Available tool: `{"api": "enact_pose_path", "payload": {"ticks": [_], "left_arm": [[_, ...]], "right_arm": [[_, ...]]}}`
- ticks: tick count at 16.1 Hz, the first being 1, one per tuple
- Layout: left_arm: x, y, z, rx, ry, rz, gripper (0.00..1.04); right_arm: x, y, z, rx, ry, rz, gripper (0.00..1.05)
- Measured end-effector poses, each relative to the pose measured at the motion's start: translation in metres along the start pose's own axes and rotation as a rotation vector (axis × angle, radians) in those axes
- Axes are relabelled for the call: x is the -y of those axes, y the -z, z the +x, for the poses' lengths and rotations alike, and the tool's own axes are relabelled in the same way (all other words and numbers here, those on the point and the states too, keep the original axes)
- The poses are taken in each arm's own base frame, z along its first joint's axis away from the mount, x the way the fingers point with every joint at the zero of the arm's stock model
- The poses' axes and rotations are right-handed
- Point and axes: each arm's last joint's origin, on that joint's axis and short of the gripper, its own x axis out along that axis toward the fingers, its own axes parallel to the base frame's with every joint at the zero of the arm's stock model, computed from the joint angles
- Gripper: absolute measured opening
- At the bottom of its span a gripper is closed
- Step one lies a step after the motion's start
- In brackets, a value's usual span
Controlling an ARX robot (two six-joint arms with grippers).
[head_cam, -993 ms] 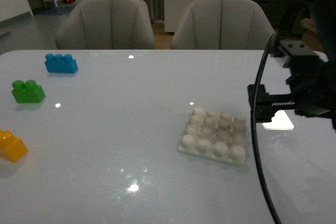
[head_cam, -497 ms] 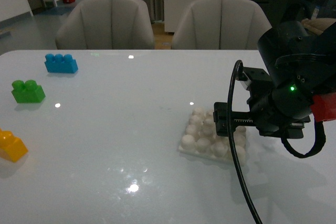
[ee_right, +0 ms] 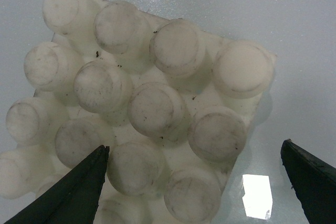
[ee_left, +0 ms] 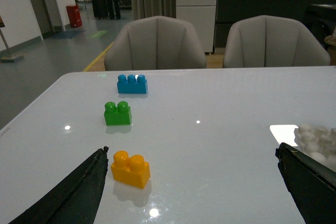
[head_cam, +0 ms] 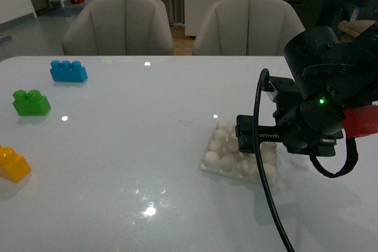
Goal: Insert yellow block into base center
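Note:
The yellow block (head_cam: 13, 164) lies at the table's left edge; in the left wrist view it (ee_left: 130, 168) sits just inside one dark finger. My left gripper (ee_left: 191, 156) is open and empty above the table. The white studded base (head_cam: 227, 156) lies right of the table's centre, partly hidden by my right arm. My right gripper (head_cam: 255, 137) hovers over the base, open and empty. In the right wrist view the base (ee_right: 152, 103) fills the frame, with the gripper (ee_right: 194, 153) spread wide over its studs.
A green two-stud brick (head_cam: 31, 102) and a blue three-stud brick (head_cam: 68, 71) sit at the far left; both show in the left wrist view, green (ee_left: 117, 113) and blue (ee_left: 132, 83). Two grey chairs (head_cam: 121, 25) stand behind the table. A black cable (head_cam: 263, 175) hangs from the right arm.
My right arm has swung in from the right edge to above the base and now covers its far right part. The bricks have not moved.

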Motion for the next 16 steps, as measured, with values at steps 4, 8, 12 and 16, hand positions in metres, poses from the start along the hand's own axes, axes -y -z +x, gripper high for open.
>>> {"api": "enact_pose_path", "payload": {"ticks": [4, 8, 12, 16], "left_arm": [[0.000, 0.000, 0.000, 0.000, 0.000, 0.000, 0.98], [0.000, 0.000, 0.000, 0.000, 0.000, 0.000, 0.98], [0.000, 0.000, 0.000, 0.000, 0.000, 0.000, 0.98], [0.000, 0.000, 0.000, 0.000, 0.000, 0.000, 0.98]], "right_arm": [[-0.005, 0.000, 0.012, -0.002, -0.004, 0.042, 0.98], [-0.036, 0.005, 0.015, -0.006, -0.060, 0.030, 0.98], [-0.075, 0.005, 0.020, -0.027, -0.121, 0.017, 0.98], [-0.094, 0.008, 0.020, -0.038, -0.149, 0.007, 0.98]]}}
